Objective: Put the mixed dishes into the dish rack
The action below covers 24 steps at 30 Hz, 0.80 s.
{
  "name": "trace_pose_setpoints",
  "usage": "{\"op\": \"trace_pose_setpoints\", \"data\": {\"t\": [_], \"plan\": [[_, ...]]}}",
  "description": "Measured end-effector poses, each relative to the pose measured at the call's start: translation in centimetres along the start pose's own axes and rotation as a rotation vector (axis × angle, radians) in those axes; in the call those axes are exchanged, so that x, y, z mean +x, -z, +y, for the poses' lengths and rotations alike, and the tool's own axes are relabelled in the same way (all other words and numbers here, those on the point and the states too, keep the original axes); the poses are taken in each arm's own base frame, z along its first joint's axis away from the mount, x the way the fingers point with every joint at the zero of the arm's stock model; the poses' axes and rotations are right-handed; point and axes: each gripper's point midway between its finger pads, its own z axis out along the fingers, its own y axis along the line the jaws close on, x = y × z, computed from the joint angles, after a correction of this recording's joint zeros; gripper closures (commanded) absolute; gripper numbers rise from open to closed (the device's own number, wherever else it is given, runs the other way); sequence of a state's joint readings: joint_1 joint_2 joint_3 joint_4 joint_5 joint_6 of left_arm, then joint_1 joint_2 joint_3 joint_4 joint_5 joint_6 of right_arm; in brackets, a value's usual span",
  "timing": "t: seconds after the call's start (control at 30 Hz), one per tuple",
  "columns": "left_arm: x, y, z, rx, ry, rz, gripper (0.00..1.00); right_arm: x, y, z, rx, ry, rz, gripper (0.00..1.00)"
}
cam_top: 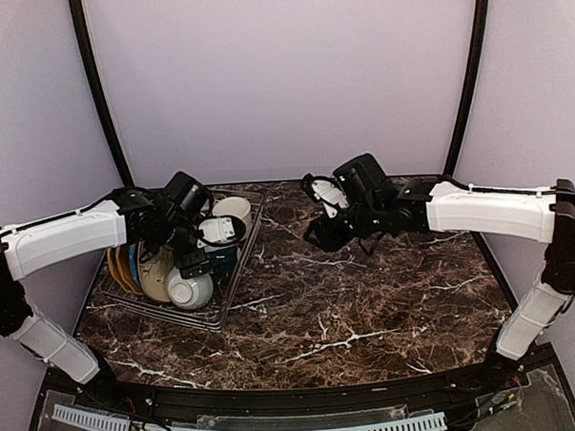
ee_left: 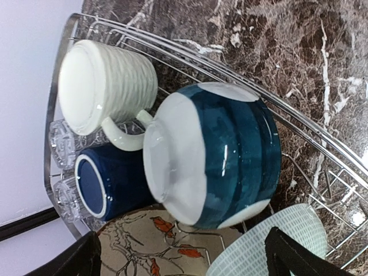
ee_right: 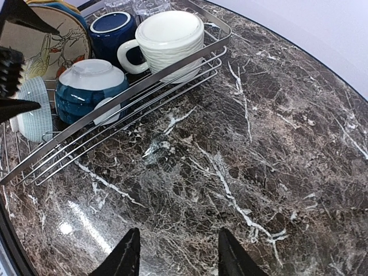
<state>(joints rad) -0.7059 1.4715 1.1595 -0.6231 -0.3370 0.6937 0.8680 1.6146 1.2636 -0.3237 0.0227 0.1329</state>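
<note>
The wire dish rack (cam_top: 235, 285) at the left holds the mixed dishes. Inside it are a cream ribbed mug (ee_left: 106, 86), a dark navy mug (ee_left: 109, 184) and a clear glass tumbler (ee_left: 62, 144), the mugs upside down. A blue-and-white bowl (ee_left: 224, 161) lies upside down. A cream floral plate (ee_left: 161, 244) and a pale green bowl (ee_left: 270, 244) lie just below it. Yellow and blue plates (cam_top: 123, 270) stand on edge at the rack's left. My left gripper (ee_left: 184, 259) hangs open over the rack, holding nothing. My right gripper (ee_right: 178, 259) stands open above bare marble.
The rack's long wire rim (ee_right: 144, 95) runs diagonally between the dishes and the dark marble table (cam_top: 368, 307). Black curved posts (cam_top: 96, 85) rise at both back corners against pale walls. A black rail (cam_top: 277, 402) borders the near edge.
</note>
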Motion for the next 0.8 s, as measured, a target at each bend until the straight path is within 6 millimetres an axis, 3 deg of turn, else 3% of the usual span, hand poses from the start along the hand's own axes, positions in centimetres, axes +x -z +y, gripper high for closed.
{"op": "trace_pose_setpoints", "data": {"t": [0.13,0.17,0.2,0.23,0.4,0.57,0.8], "plan": [[-0.9,3.5,1.6,-0.049,0.071,-0.115,0.01,-1.1,0.9,-1.1,0.034,-0.005,0.001,0.32],[-1.3,4.5,2.2,-0.07,0.1,-0.157,0.01,-1.4,1.2,-1.6,0.047,-0.014,0.002,0.18],[-2.4,7.0,3.9,-0.128,0.178,-0.262,0.01,-2.2,2.3,-3.2,0.09,-0.019,-0.003,0.04],[-2.8,8.0,4.7,-0.153,0.22,-0.305,0.01,-2.5,2.9,-4.0,0.111,-0.029,-0.007,0.02],[-4.0,12.4,8.7,-0.292,0.433,-0.479,0.01,-3.9,6.9,-8.2,0.215,-0.077,-0.022,0.01],[-3.9,15.2,11.9,-0.384,0.619,-0.566,0.01,-5.8,11.4,-11.9,0.33,-0.119,-0.072,0.01],[-1.4,17.6,16.5,-0.449,0.863,-0.636,0.01,-7.5,16.2,-13.2,0.44,-0.08,-0.137,0.01]]}}
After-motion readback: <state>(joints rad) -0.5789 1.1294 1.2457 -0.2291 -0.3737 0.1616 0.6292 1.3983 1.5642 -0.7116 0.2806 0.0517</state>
